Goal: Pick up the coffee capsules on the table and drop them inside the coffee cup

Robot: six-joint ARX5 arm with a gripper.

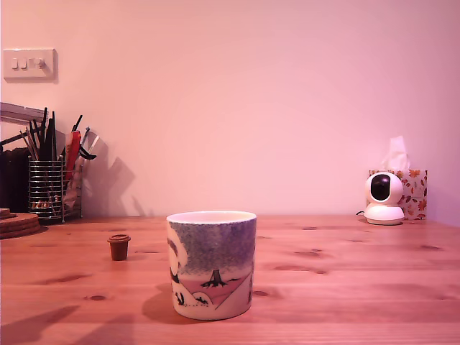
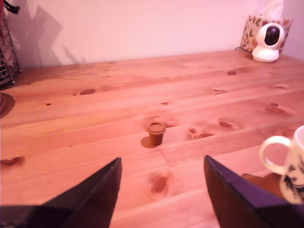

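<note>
A brown coffee capsule [image 1: 118,246] stands upright on the wooden table [image 1: 345,266], to the exterior view's left of the coffee cup [image 1: 212,263]. The cup is a wide mug with a cream rim, a speckled grey-purple band, a pink hill and a black tree. In the wrist view the brown capsule [image 2: 155,134] sits ahead of my gripper [image 2: 162,166], whose two dark fingers [image 2: 102,190] stand wide apart and hold nothing. The cup's handle and side [image 2: 287,164] show at the edge of that view. No blue capsule is in view. The exterior view does not show the gripper.
A wire pen holder [image 1: 49,188] full of pens stands at the back on the exterior view's left, beside wooden coasters [image 1: 16,223]. A small white camera [image 1: 384,198] and a tissue box [image 1: 410,190] sit at the back right. A light switch [image 1: 29,63] is on the wall.
</note>
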